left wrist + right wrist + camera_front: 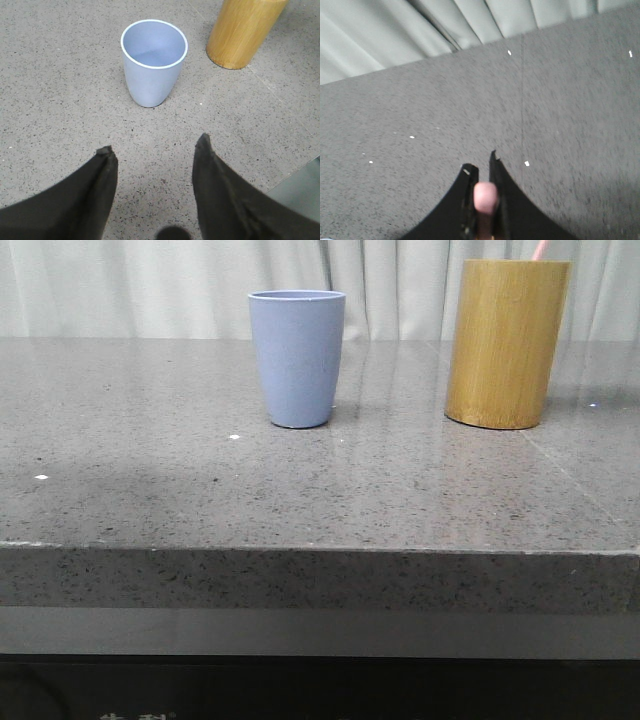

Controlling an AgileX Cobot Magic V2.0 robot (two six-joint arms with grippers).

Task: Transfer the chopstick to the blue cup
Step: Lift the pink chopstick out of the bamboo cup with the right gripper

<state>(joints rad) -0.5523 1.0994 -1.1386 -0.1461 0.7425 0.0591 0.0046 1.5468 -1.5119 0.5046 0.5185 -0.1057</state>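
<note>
Worktop (150, 440) first: the blue cup (297, 358) stands left of centre, mouth up, straight ahead of the released left end effector (155, 147). Right of it the bamboo holder (505, 343) shows a pink tip at the upper right edge. The right end effector (481, 170) is clenched on a chopstick (485, 197), seen end-on; its length and the cup's bearing are hidden
</note>
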